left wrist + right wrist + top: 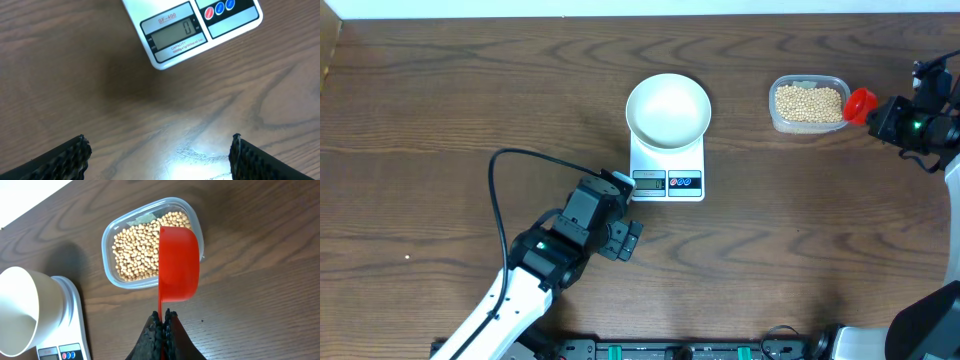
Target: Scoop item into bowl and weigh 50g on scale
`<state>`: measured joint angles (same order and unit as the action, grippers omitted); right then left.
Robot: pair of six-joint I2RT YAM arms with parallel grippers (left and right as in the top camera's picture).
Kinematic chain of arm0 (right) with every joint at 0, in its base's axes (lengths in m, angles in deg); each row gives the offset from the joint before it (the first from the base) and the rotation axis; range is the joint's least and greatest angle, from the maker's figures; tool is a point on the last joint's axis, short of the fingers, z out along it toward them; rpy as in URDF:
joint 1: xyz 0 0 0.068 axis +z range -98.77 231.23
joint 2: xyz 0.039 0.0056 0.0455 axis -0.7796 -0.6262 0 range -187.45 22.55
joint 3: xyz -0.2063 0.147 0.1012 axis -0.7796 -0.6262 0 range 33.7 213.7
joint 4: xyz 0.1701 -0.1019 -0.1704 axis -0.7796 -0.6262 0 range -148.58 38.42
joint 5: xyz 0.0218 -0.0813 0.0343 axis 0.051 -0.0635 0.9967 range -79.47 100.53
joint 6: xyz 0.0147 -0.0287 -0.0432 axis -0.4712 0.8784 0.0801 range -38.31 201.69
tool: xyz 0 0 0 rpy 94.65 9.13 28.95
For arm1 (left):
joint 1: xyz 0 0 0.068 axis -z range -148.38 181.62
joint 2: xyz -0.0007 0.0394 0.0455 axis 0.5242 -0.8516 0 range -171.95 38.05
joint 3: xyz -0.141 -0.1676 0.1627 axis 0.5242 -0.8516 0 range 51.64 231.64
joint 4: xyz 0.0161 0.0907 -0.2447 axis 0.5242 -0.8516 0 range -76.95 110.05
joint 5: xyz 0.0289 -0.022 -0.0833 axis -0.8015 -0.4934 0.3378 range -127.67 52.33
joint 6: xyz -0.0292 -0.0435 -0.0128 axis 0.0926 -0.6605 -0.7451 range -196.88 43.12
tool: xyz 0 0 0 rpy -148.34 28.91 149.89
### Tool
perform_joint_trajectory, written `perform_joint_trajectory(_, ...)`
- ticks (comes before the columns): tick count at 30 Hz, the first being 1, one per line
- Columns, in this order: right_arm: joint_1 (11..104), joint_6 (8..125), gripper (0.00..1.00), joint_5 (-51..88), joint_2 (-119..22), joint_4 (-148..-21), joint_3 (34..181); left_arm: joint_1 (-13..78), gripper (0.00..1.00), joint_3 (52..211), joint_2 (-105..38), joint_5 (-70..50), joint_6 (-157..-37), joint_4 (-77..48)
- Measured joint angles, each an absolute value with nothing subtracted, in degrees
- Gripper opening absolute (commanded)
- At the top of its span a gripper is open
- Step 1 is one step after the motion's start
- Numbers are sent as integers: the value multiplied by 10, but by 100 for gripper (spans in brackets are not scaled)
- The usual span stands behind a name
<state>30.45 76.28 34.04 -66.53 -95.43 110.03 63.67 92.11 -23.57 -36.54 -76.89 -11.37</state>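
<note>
The white bowl (668, 108) stands on the white scale (667, 181); it looks empty from overhead. The scale's display (173, 33) reads 0, with red and blue buttons (219, 9) beside it. The tan beans (809, 102) fill a clear plastic tub (116, 228) at the right. My right gripper (164, 314) is shut on the thin handle of a red scoop (178, 262), which hangs above the tub's right edge, tilted on its side. The scoop (859, 104) shows red overhead. My left gripper (160, 155) is open and empty over bare table, just in front of the scale.
A black cable (500, 200) loops over the table at the left, behind the left arm (560, 250). The right arm (920, 120) stands at the far right edge. A white wall strip runs along the table's back edge.
</note>
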Motion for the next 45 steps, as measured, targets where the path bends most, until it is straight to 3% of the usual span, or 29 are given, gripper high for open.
perform_joint_trajectory(45,305,763,1,340,-665,-955,1100,637,91,921,-246,-365,-769,-49)
